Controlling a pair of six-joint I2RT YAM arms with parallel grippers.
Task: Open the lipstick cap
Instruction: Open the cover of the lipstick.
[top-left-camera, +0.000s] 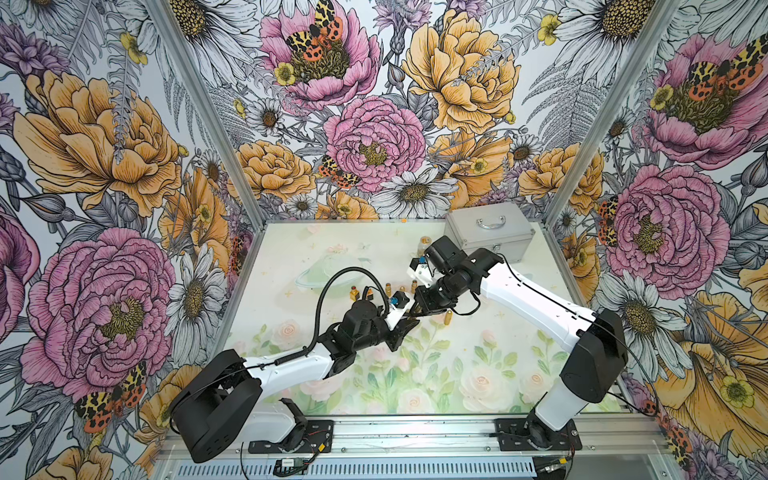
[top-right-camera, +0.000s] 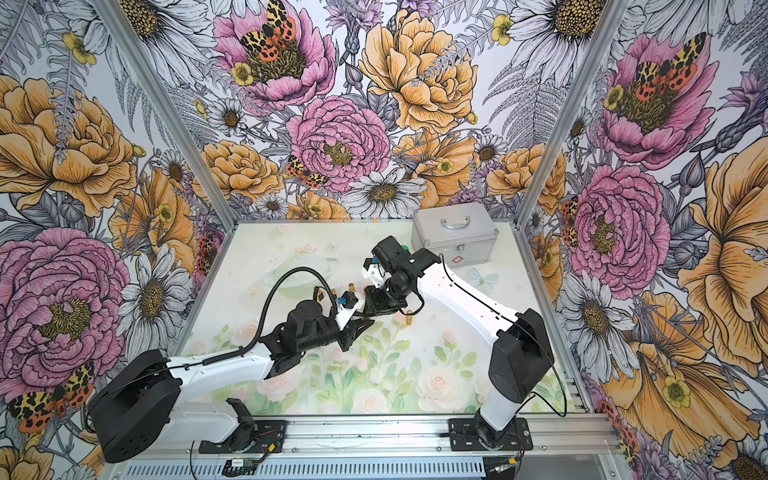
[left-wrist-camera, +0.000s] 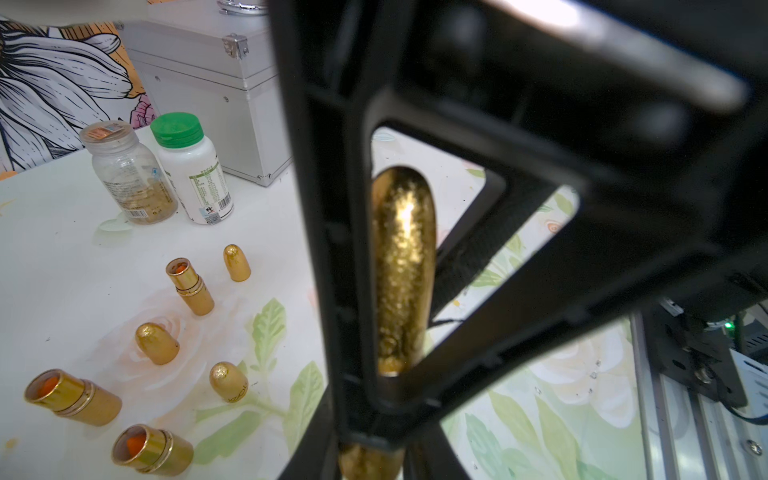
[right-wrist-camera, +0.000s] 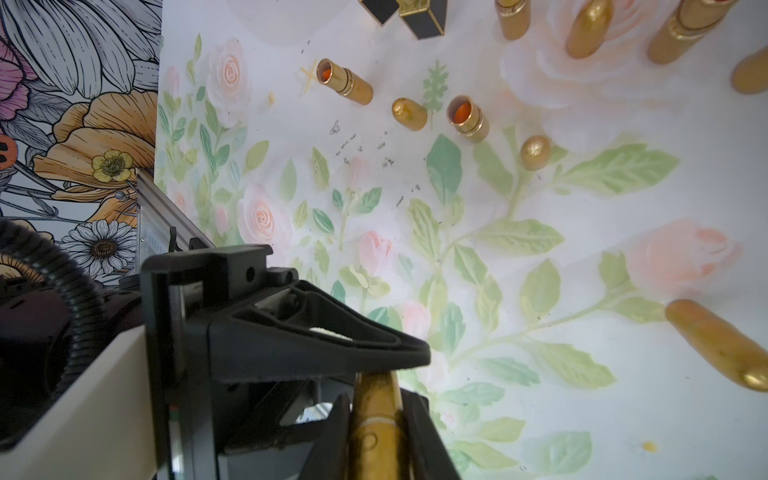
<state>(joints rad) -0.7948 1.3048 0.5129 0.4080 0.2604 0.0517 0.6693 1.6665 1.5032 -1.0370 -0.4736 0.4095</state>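
Wrist views are showing left end effector (right-wrist-camera: 374, 374) and right end effector (right-wrist-camera: 376, 436) pinching the lipstick (left-wrist-camera: 403, 270), barely visible from above.

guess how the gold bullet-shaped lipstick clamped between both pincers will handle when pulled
Likely stiff: the shiny gold bullet-shaped lipstick runs straight between the left pincer and right pincer. Its glossy, tapering end may slip under a pull. Being round, it would probably roll if dropped on the flowered table.
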